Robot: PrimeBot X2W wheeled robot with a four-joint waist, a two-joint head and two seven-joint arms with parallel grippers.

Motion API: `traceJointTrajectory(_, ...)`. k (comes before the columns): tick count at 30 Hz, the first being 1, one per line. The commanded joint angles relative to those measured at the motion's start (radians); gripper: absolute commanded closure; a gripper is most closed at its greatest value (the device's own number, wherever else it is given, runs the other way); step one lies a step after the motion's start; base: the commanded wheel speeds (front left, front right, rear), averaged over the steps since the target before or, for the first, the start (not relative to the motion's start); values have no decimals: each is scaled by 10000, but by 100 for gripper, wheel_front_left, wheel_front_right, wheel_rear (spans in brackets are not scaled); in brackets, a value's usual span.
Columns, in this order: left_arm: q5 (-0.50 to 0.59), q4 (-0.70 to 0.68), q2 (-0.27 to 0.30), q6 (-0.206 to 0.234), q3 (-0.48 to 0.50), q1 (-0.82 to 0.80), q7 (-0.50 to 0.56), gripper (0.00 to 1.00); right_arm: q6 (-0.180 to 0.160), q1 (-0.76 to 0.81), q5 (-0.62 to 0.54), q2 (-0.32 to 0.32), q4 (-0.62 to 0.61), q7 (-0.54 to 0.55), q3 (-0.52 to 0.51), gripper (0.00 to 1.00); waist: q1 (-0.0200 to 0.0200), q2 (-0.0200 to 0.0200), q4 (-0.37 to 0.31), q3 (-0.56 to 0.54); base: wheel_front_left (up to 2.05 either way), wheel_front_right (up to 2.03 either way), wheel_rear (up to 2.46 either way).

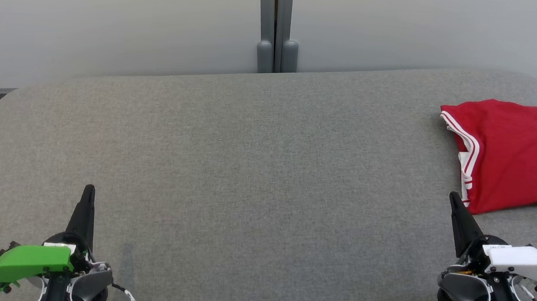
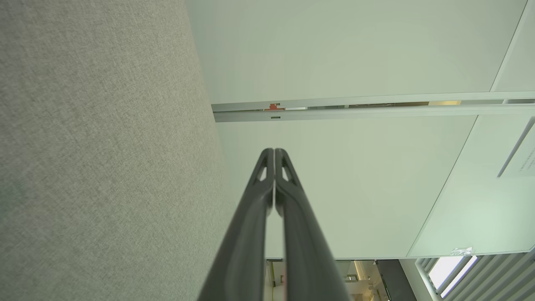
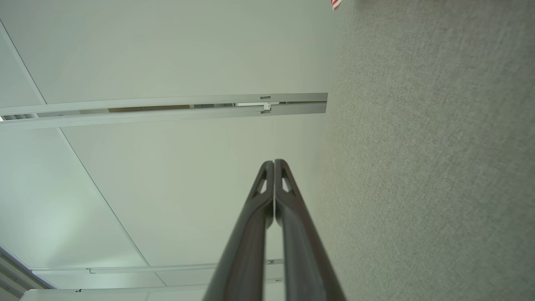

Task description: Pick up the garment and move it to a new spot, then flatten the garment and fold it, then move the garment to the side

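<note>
Garment [image 1: 509, 153] lies folded into a red slab at the far right corner of the table [image 1: 257, 168], its white-striped edge [image 1: 469, 145] turned toward the table's middle. My left gripper [image 1: 89, 189] sits over the table's near left part and my right gripper [image 1: 454, 197] over its near right part, just short of the cloth and not touching it. Both pairs of fingers are pressed tip to tip with nothing between them. I judge the fabric light, soft and limp: it will sag and the layers may slide apart. If I lift it, I would pinch through all layers at the striped edge, one corner per gripper.
</note>
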Motion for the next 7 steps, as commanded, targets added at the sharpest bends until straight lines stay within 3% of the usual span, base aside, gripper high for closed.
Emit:
traceJointTrajectory(1, -1, 15, 44, -65, 50, -132, 20, 100, 4, -51, 62, -37, 12, 38, -16, 100, 0, 0, 0, -1, 0, 0, 0)
traceJointTrajectory(7, 7, 15, 39, -65, 55, -133, 15, 100, 4, -51, 62, -37, 12, 38, -16, 100, 0, 0, 0, -1, 0, 0, 0)
